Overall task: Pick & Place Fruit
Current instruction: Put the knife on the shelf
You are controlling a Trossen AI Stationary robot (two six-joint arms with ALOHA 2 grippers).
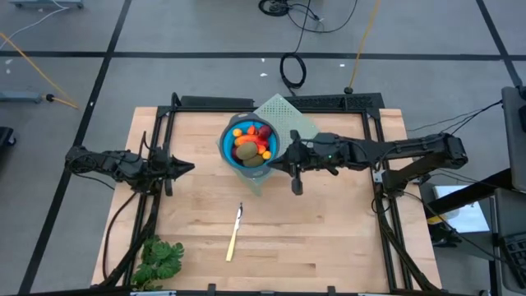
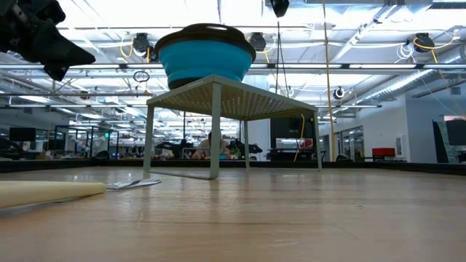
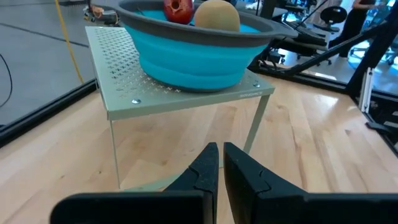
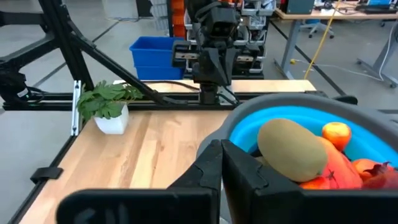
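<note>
The fruit (image 1: pixel 251 141) is piled in a blue collapsible bowl (image 1: pixel 230 148) on a perforated metal stand (image 1: pixel 289 115); its edge lettering is unreadable. The right gripper (image 1: pixel 269 164), fingers pressed together, is just beside the bowl's rim. The left gripper (image 1: pixel 189 168) waits apart, fingers nearly together, empty.

My left arm lies low along the table's left side, reaching inward, wrist level; my left gripper (image 1: pixel 187 168) points toward the centre with its two dark fingers (image 3: pixel 205 171) pressed nearly together. My right arm stretches in from the right side, elbow out; my right gripper (image 1: pixel 275 164) has its fingers (image 4: pixel 211 165) closed, tips side by side.
</note>
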